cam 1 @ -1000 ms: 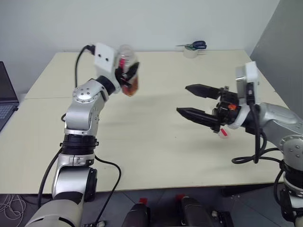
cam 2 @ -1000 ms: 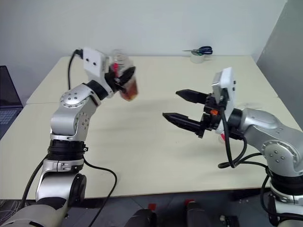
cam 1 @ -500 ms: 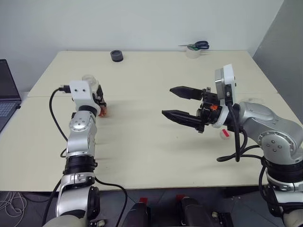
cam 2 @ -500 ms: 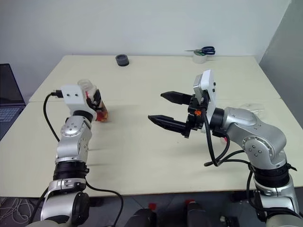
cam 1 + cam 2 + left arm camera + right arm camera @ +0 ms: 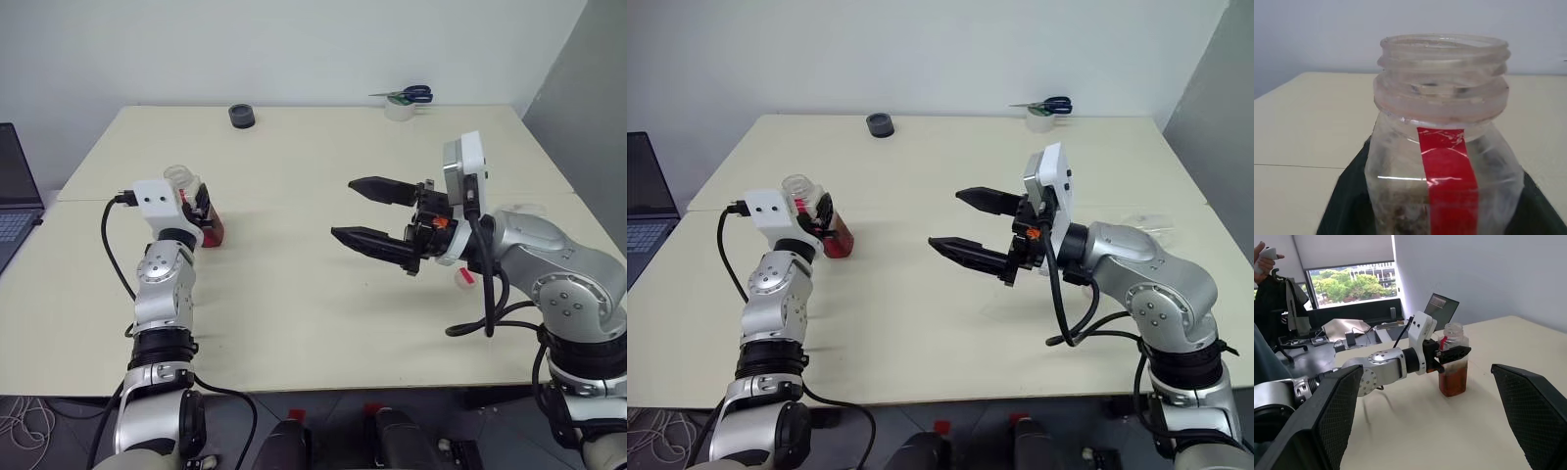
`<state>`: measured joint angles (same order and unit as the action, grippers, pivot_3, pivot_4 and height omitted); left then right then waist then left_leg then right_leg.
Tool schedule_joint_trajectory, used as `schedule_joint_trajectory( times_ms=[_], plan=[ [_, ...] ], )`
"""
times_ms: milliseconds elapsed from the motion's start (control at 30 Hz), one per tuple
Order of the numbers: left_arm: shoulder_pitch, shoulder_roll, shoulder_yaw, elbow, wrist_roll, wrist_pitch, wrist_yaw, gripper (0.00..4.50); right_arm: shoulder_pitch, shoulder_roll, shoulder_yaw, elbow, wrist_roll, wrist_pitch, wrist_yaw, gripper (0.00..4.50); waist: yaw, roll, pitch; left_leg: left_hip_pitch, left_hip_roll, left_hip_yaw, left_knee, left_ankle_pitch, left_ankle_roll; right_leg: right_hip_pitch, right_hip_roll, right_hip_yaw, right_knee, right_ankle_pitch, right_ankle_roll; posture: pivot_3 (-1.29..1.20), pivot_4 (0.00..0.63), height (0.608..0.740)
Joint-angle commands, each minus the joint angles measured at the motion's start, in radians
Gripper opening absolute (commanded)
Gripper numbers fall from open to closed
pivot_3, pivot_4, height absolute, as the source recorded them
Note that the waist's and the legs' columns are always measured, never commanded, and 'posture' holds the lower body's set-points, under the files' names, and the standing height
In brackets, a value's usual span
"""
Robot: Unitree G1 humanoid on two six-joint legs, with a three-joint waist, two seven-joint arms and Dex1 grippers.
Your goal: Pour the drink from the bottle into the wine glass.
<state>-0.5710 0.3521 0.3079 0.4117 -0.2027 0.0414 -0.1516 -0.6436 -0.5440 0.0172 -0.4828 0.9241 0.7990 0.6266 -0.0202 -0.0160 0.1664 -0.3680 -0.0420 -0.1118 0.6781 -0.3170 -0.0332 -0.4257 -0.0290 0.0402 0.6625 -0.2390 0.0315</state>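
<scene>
**Bottle in the left grip, open right gripper facing it across the table**

The left gripper (image 5: 204, 211) is closed on the bottle (image 5: 1444, 161), one black finger against each side of its squarish body, below the wide neck. The bottle stands upright on the pale table (image 5: 294, 313), on the left side. Its long axis is vertical, its threaded mouth is uncapped, and the red label strip runs down the face turned toward the wrist. The reddish-brown drink (image 5: 1453, 381) fills only the lower part.

Toward the middle of the table, the right gripper (image 5: 345, 208) hangs above the surface with its jaws spread wide and nothing between them. It lies roughly level and points left, toward the bottle, but is well apart from it. The clear wine glass, with a small red strip on its foot, is on the table under the right forearm.

The right arm is plainly the nearer one; the bottle lies far to the left of the right gripper. Any pour would mean lifting the bottle and tipping that upright axis over.
</scene>
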Motion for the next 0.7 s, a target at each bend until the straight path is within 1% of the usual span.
schedule_joint_trajectory(
  times_ms=[33, 100, 167, 267, 400, 533, 600, 700],
  plan=[
    [0.008, 0.014, 0.008, -0.020, -0.004, -0.013, -0.006, 3.31, -0.021, 0.004, -0.035, -0.030, 0.023, 0.004, -0.016, 4.50, 0.000, 0.000, 0.000, 0.000, 0.000, 0.000, 0.000, 0.000, 0.000, 0.000, 0.000, 0.000, 0.000, 0.000, 0.000, 0.00, 0.150, 0.740],
    [0.017, 0.016, 0.005, -0.027, 0.004, -0.005, 0.000, 3.97, -0.021, 0.006, -0.036, -0.035, 0.026, 0.009, -0.025, 4.50, 0.000, 0.000, 0.000, 0.000, 0.000, 0.000, 0.000, 0.000, 0.000, 0.000, 0.000, 0.000, 0.000, 0.000, 0.000, 0.00, 0.150, 0.740],
    [0.035, 0.014, 0.002, -0.043, 0.006, 0.003, 0.001, 4.49, -0.019, 0.011, -0.035, -0.039, 0.027, 0.015, -0.039, 4.50, -0.001, 0.000, 0.000, 0.000, 0.000, 0.000, 0.000, 0.000, 0.000, 0.000, 0.000, 0.000, 0.000, 0.000, 0.000, 0.00, 0.150, 0.740],
    [0.069, 0.004, -0.004, -0.082, 0.007, 0.019, 0.007, 4.49, -0.007, 0.020, -0.032, -0.045, 0.019, 0.018, -0.061, 4.50, -0.003, 0.000, 0.000, 0.000, 0.000, 0.000, 0.000, 0.000, 0.000, 0.000, 0.000, 0.000, 0.000, 0.000, 0.000, 0.00, 0.150, 0.740],
    [0.140, -0.027, -0.010, -0.182, 0.002, 0.070, 0.039, 4.49, 0.052, 0.042, -0.029, -0.085, 0.019, 0.022, -0.114, 4.50, -0.002, 0.000, 0.000, 0.000, 0.000, 0.000, 0.000, 0.000, 0.000, 0.000, 0.000, 0.000, 0.000, 0.000, 0.000, 0.00, 0.150, 0.740],
    [0.266, -0.081, -0.023, -0.374, -0.009, 0.181, 0.085, 4.49, 0.175, 0.045, -0.042, -0.145, 0.010, 0.014, -0.157, 4.50, -0.002, -0.002, -0.001, 0.000, 0.000, 0.000, -0.001, 0.000, 0.000, 0.000, 0.000, 0.001, -0.001, 0.000, 0.000, 0.00, 0.150, 0.740],
    [0.362, -0.100, -0.047, -0.501, -0.012, 0.247, 0.085, 4.49, 0.252, 0.040, -0.065, -0.176, 0.011, 0.011, -0.189, 4.50, -0.002, -0.002, -0.001, 0.000, 0.001, 0.000, -0.001, 0.000, 0.000, 0.000, 0.000, 0.001, 0.000, 0.000, 0.000, 0.00, 0.150, 0.740],
    [0.496, -0.082, -0.107, -0.682, -0.017, 0.328, 0.029, 4.49, 0.364, 0.046, -0.127, -0.207, 0.040, 0.019, -0.262, 4.50, -0.002, -0.002, -0.002, 0.001, 0.001, 0.000, -0.002, 0.000, 0.000, 0.001, 0.000, 0.002, -0.001, 0.000, 0.000, 0.00, 0.150, 0.740]
  ],
)
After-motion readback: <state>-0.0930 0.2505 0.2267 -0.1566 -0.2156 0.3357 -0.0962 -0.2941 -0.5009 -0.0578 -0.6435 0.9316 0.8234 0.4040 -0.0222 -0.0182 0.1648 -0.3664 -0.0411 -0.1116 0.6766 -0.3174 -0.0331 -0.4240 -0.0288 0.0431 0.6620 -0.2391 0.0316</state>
